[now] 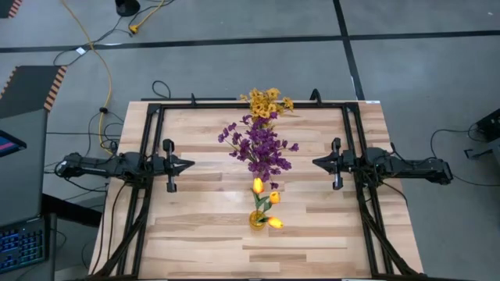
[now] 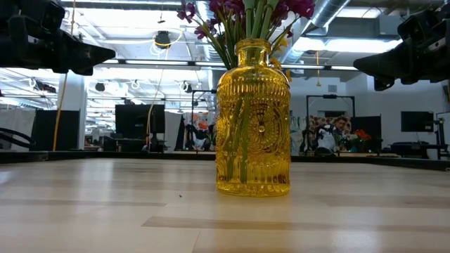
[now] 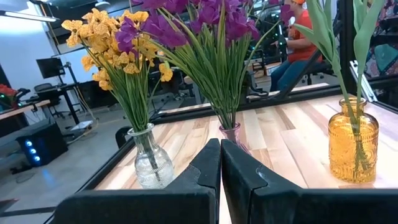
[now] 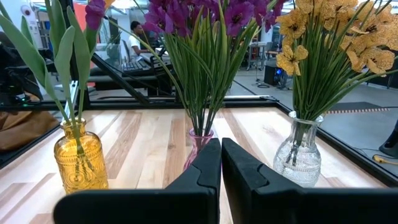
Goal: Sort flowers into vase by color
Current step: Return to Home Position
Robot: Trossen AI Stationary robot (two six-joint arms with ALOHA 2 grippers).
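Observation:
Three vases stand in a row down the table's middle. A clear glass vase (image 3: 151, 163) at the far edge holds the small yellow clustered blooms (image 1: 266, 102). A pink vase (image 4: 198, 144) in the middle holds the purple blossoms (image 1: 261, 147). An amber glass vase (image 2: 253, 118) nearest the near edge holds the yellow-orange tulips (image 1: 266, 203). My left gripper (image 1: 188, 165) hovers left of the purple blossoms, shut and empty. My right gripper (image 1: 317, 162) hovers to their right, also shut and empty.
A black metal frame (image 1: 155, 109) runs along the table's far edge and down both sides under the arms. Bare wood (image 1: 211, 242) lies near the front edge. A person in orange (image 3: 298, 43) sits in the room beyond the table.

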